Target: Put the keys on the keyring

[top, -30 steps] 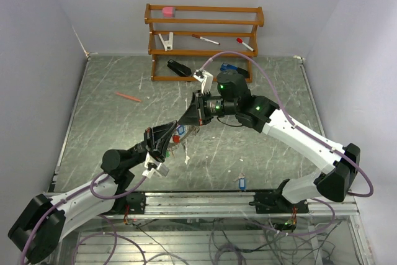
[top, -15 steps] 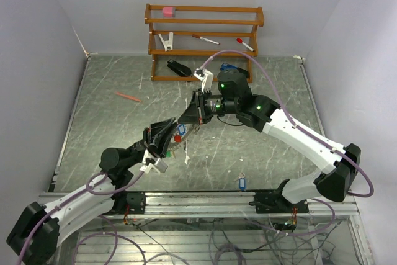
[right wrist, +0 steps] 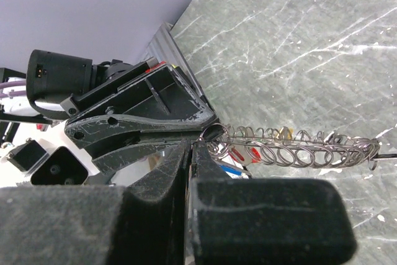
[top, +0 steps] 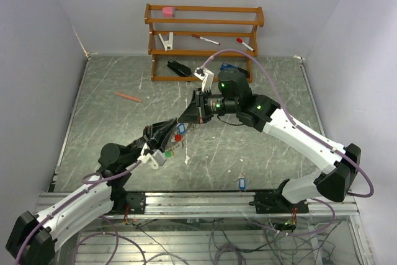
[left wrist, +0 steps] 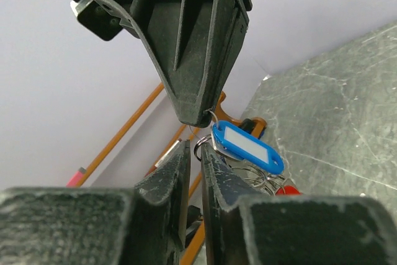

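Observation:
My right gripper (top: 185, 120) hangs over the middle of the table, shut on the thin wire of the keyring (right wrist: 298, 147). In the right wrist view the ring runs off to the right, strung with many small silvery loops. A blue-tagged key (left wrist: 248, 147) and a red tag (left wrist: 288, 187) dangle from it just below the right fingers. My left gripper (left wrist: 194, 148) comes up from below with its jaws a narrow slit apart. Nothing sits between them, and a small split ring (left wrist: 202, 147) lies at their tips. Another blue-tagged key (top: 241, 184) rests on the table by the front rail.
A wooden rack (top: 205, 35) stands at the back with markers, a white clip and a pink eraser (top: 168, 11). A black stapler (top: 178, 67) lies on its bottom shelf. Further left on the table lies a red pencil (top: 128, 97).
The left jaws, shut a second ago, have parted and then narrowed to a slit. The left arm has shifted slightly, with its elbow now further left. The right arm has not moved.

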Tool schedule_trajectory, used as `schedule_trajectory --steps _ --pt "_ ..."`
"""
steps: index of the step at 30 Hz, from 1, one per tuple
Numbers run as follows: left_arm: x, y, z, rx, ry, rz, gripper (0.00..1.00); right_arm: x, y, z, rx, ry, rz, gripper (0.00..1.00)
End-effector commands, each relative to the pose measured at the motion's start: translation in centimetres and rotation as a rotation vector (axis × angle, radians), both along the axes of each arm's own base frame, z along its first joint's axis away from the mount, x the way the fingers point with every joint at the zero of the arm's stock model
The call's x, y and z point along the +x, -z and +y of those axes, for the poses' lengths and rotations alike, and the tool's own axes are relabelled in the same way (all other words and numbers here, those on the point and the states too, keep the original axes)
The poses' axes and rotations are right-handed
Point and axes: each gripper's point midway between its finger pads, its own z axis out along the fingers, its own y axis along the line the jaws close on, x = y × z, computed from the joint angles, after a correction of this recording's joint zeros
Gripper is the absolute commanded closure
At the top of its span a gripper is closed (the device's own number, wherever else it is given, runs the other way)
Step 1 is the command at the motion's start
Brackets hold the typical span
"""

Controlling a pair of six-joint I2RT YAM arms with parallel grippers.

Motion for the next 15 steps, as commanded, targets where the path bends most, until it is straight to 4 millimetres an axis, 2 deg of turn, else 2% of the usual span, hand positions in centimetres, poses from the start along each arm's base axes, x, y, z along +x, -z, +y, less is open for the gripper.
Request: schedule_trajectory --steps 1,11,13,15 --pt "-0.2 0.1 -0.6 0.018 0.038 0.079 0.79 -0.2 -3.4 0.1 0.082 -0.017 -0.056 1.0" --pt "0.5 0.6 -0.5 0.032 0.008 0.103 0.85 -0.2 -3.5 -0.1 0.078 -0.011 -0.059 1.0" --pt "0.8 0.5 -0.3 0.048 -0.016 0.081 0.93 -0.3 -3.6 -0.2 0.079 -0.01 -0.057 1.0" --pt "1.1 0.4 0.0 0.052 -0.044 0.066 0.93 -0.3 -3.7 -0.3 0.081 -0.008 -0.057 1.0"
